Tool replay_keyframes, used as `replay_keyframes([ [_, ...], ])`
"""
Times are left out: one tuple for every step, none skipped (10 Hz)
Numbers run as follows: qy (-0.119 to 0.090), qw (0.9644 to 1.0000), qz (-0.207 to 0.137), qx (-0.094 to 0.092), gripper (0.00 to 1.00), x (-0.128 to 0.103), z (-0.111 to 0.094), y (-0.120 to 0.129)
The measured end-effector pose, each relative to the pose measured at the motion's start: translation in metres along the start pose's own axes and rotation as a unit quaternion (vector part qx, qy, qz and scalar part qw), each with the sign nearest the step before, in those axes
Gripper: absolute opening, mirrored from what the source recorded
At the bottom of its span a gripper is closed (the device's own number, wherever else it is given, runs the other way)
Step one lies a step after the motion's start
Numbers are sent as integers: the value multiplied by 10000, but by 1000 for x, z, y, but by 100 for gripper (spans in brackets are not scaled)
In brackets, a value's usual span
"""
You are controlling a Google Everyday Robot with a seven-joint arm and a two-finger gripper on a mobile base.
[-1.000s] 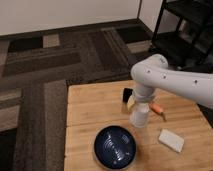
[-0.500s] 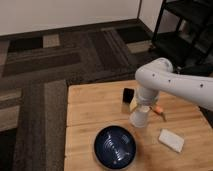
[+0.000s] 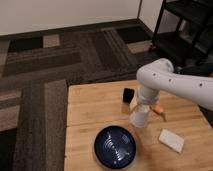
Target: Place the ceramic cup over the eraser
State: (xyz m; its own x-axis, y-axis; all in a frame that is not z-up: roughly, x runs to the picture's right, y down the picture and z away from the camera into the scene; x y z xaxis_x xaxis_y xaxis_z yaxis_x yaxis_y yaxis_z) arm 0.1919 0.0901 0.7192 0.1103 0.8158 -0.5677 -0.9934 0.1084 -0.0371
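1. A wide dark blue ribbed bowl [image 3: 115, 146] sits at the near edge of the wooden bench [image 3: 90, 110].
2. A flat white rectangular pad [image 3: 171, 140] lies towards the near right corner.
3. The small plain white ceramic cup [image 3: 140, 118] stands mid-bench, just behind the bowl.
4. I cannot tell whether the gripper [image 3: 139, 104] is clamped on the cup.
5. A thin orange stick [image 3: 159, 109] lies just right of the cup.
6. The small black rectangular eraser [image 3: 128, 95] stands just beyond the cup, uncovered.
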Motion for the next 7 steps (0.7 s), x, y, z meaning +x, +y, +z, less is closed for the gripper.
replay_keyframes([
  [2,10000,37,-28,65,0,2,-2],
  [0,10000,61,-39,65,-1,3,-5],
  [-10,10000,86,-47,65,-1,3,-7],
  [-2,10000,86,-39,55,-1,5,-8],
  [5,10000,80,-31,41,-1,6,-7],
  [3,10000,79,-9,30,-1,6,-6],
  [6,10000,90,16,14,-2,2,-3],
])
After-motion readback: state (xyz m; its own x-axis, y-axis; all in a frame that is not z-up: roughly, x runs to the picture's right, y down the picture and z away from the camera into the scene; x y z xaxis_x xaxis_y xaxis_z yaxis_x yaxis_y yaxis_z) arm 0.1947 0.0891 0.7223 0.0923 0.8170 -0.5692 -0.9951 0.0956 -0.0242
